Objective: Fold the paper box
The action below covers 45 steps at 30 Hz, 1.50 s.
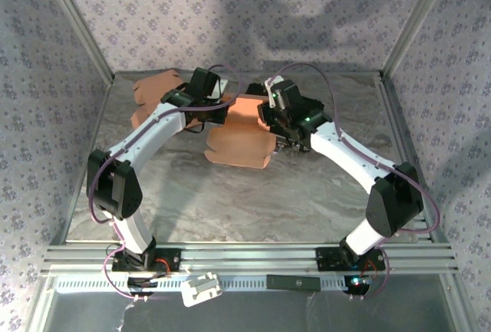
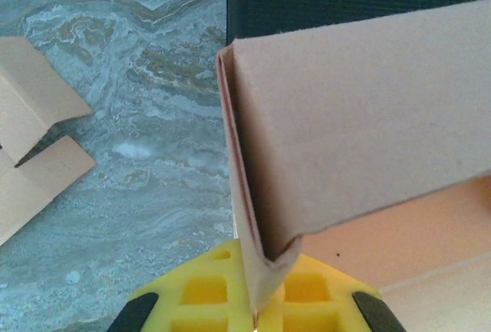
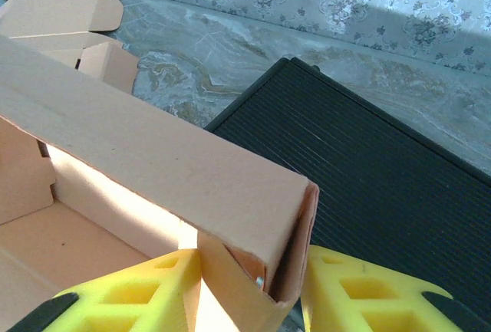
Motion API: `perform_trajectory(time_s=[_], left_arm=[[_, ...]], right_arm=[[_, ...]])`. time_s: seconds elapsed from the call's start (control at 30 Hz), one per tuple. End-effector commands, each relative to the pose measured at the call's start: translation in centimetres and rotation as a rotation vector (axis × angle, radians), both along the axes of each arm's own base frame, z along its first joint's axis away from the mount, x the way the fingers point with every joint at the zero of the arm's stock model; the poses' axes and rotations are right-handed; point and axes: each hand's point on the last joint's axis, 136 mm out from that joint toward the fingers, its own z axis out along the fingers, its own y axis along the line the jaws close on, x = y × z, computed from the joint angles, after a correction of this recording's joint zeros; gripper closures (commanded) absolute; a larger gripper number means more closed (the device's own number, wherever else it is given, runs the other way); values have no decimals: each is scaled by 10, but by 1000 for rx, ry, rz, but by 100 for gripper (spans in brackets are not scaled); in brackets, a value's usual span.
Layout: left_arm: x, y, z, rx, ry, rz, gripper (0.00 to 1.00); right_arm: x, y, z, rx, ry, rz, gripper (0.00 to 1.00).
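Observation:
The paper box (image 1: 239,139) is tan cardboard, partly folded, lying mid-table between both arms. My left gripper (image 1: 209,103) is at its back-left side. In the left wrist view its yellow fingers (image 2: 201,295) are shut on the bottom corner of a raised, doubled box wall (image 2: 360,110). My right gripper (image 1: 281,121) is at the box's right side. Its yellow fingers (image 3: 142,295) stand part open around the end of a folded-over wall (image 3: 161,156), with the box floor (image 3: 61,248) showing to the left.
A second flat cardboard blank (image 1: 156,90) lies at the back left, seen also from the wrists as blank (image 2: 34,136) and blank (image 3: 69,14). A black ribbed panel (image 3: 383,171) lies beside the box. Patterned walls and metal posts (image 1: 80,29) enclose the table.

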Motion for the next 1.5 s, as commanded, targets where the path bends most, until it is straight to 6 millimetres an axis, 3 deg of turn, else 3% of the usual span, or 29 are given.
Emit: perform_trajectory(time_s=[0.0, 0.2, 0.5, 0.7, 0.83, 1.03, 1.27, 1.47], left_arm=[[-3, 3, 38, -42, -43, 46, 100], [-6, 5, 42, -54, -26, 77, 100], [-8, 2, 43, -60, -12, 78, 100], [-10, -1, 42, -51, -5, 74, 100], [-9, -3, 41, -47, -4, 71, 100], [-9, -4, 40, -36, -2, 67, 100], [-9, -4, 39, -22, -2, 74, 100], [-10, -6, 38, -21, 1, 77, 100]], right_arm=[[1, 1, -1, 2, 0, -33, 61], [-1, 3, -4, 13, -5, -49, 62], [2, 5, -5, 9, -25, -86, 75], [8, 6, -2, -55, -45, -148, 95], [10, 6, -2, -112, -55, -195, 88], [15, 4, -1, -155, -61, -249, 85], [15, -5, 3, -244, -77, -345, 100], [13, -4, -1, -282, -73, -377, 100]])
